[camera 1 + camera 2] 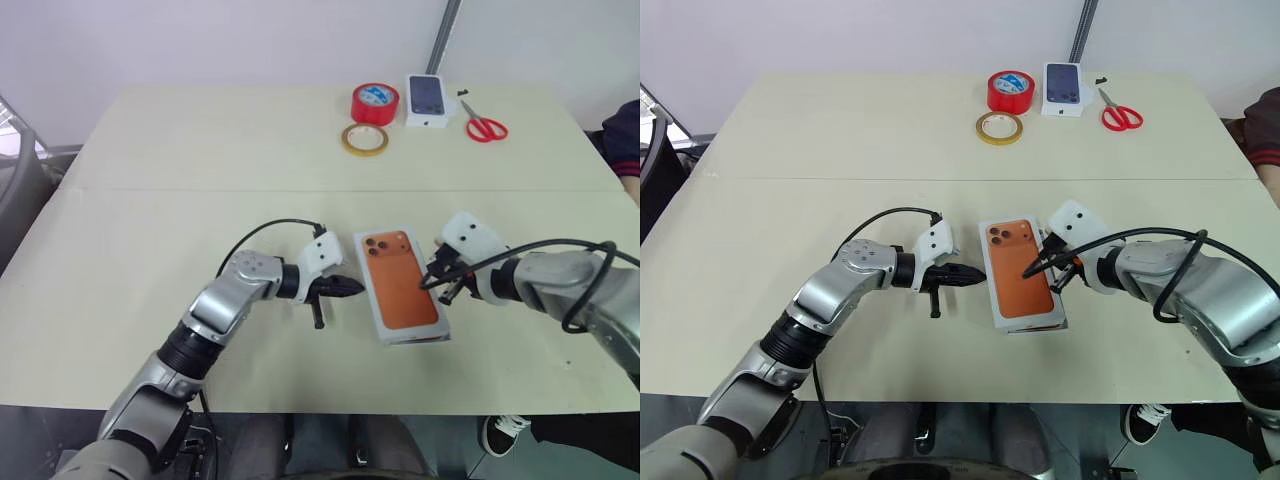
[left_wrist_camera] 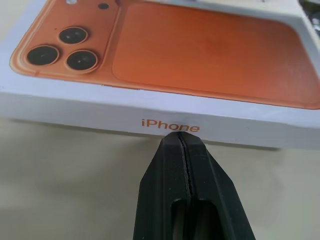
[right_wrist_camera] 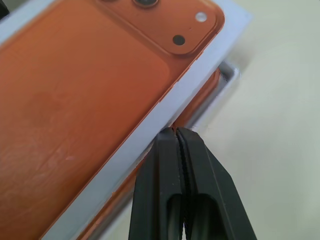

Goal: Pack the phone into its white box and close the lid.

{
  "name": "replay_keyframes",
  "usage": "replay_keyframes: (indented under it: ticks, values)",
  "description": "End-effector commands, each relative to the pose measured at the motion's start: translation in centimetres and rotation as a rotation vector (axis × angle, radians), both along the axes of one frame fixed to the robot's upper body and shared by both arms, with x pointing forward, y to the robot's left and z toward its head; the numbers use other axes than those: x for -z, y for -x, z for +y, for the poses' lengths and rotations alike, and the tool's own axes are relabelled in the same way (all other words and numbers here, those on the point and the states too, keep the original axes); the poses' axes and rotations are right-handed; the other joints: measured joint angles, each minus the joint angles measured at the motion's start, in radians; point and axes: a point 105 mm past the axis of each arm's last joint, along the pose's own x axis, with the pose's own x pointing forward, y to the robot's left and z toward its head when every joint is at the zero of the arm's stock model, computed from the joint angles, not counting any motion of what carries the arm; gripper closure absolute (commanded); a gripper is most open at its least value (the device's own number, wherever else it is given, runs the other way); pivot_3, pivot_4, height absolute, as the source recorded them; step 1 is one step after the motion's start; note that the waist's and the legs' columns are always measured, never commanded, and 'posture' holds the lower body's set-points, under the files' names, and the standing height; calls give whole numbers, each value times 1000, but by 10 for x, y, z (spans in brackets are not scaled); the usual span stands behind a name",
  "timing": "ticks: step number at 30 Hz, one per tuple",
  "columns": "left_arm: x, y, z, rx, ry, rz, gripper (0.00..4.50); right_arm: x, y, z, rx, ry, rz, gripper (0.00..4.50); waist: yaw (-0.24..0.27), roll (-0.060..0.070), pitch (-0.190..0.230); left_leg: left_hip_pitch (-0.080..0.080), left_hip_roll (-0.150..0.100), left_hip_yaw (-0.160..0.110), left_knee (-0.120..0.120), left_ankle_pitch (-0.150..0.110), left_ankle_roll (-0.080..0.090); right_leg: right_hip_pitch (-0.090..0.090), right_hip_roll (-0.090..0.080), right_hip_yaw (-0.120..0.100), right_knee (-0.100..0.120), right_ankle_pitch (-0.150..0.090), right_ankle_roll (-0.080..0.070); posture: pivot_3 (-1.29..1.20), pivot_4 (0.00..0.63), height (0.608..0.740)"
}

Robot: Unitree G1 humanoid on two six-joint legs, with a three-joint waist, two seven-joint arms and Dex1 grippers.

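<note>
The lid (image 1: 402, 288), printed on top with an orange phone picture, sits over the white box (image 3: 226, 82) near the middle of the counter (image 1: 200, 150), not fully seated: in the right wrist view the lid is skewed, with the box's rim and an orange edge, probably the phone (image 3: 204, 100) inside, poking out beneath one long side. Left hand (image 1: 350, 287) has its fingers pressed together, holding nothing, tip right against the lid's side wall by the brand lettering, likely bracing so the box can't slide. Right hand (image 1: 1038, 268) also has its fingers pressed together with nothing between them, tip at the lid's opposite long edge just where it overhangs the box, apparently placed to nudge the lid square from that side. Task looks late stage: phone in, lid on, still needs aligning and pushing down. Counter is a pale beige top with a seam across it. At the far edge, well apart: red tape roll (image 1: 375, 103), tan tape ring (image 1: 365, 140), a small white box printed with a dark phone (image 1: 428, 100), red-handled scissors (image 1: 484, 126). Pale wall behind, a grey post (image 1: 445, 38) leaning up it; a person's sleeve (image 1: 625, 140) at the right edge.
</note>
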Motion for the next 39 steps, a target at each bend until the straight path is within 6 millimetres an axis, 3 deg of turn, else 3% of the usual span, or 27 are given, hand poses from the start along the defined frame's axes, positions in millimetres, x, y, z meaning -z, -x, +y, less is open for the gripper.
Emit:
replay_keyframes:
  ticks: [1,11,23,33,39]
  values:
    - [-22,4,-12,63,47,-59,4500,-11,5,5,-46,-1,-37,4436,0,0,0,0,0,0,0,0,0,0,0,0,0,0,0,0,150,736]
    - [-21,7,-22,98,33,-62,4500,-5,7,-5,-16,17,-29,4436,0,0,0,0,0,0,0,0,0,0,0,0,0,0,0,0,150,736]
    - [-11,9,-14,90,0,-52,4500,-2,6,-6,-7,16,-27,4436,0,0,0,0,0,0,0,0,0,0,0,0,0,0,0,0,150,736]
    - [-24,-6,-14,0,81,-43,4500,-10,-2,-23,47,38,-67,4436,1,0,0,0,0,0,1,0,0,0,0,0,0,0,0,0,150,736]
    - [-22,-9,-18,-5,81,-42,4500,-7,-3,-21,43,34,-66,4436,1,0,0,0,0,0,1,0,0,0,0,0,1,0,0,0,150,736]
